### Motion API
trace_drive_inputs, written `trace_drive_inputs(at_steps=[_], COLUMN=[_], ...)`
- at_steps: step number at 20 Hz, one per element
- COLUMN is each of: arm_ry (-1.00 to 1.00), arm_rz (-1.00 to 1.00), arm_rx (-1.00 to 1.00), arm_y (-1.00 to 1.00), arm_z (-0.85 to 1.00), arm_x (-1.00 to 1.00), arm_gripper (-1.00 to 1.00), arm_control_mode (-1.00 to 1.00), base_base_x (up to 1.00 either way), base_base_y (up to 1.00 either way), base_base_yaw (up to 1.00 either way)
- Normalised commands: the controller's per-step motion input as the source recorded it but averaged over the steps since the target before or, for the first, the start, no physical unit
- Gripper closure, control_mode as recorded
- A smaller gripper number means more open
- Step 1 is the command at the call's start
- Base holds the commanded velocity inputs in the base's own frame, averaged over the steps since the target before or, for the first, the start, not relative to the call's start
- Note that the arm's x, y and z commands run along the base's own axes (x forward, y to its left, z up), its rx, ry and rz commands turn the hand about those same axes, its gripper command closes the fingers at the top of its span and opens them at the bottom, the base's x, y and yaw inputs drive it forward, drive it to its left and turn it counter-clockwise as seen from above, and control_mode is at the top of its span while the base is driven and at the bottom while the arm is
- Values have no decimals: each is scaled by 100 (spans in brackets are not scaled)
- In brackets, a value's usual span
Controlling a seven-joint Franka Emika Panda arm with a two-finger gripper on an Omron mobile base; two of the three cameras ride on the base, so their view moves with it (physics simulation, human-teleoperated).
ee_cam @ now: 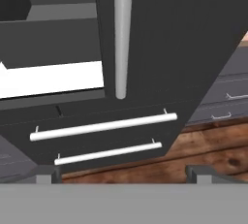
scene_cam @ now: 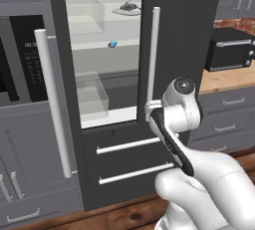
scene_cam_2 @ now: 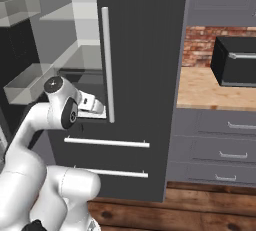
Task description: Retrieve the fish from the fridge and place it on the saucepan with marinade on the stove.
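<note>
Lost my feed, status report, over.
End effector open, empty, low by right door handle. Fish on plate, top fridge shelf. Left door open, path clear.

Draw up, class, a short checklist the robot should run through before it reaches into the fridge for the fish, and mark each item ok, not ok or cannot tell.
1. Left door of the fridge swung open, shelves exposed: ok.
2. Fish located, lying on a white plate on an upper shelf: ok.
3. Claw open and holding nothing: ok.
4. Claw lined up with the fish: not ok; it looks at the right door's handle and the two bottom drawers, well below the fish shelf.
5. Path to the fish free: cannot tell; the right door stays closed beside the opening, and a clear bin stands left of the plate.
</note>
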Motion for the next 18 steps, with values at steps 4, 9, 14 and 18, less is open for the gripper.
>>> trace_drive_inputs(at_steps=[4,9,14,18], arm_ry=[0,-1,0,-8], arm_rz=[5,3,0,0], arm_rx=[1,0,0,0], arm_y=[-23,-6,-7,-4], arm_z=[0,0,0,0], arm_x=[52,46,51,52], arm_gripper=[-100,-100,-100,-100], arm_control_mode=[-100,-100,-100,-100], base_base_x=[0,0,0,0], base_base_y=[0,0,0,0], base_base_yaw=[0,0,0,0])
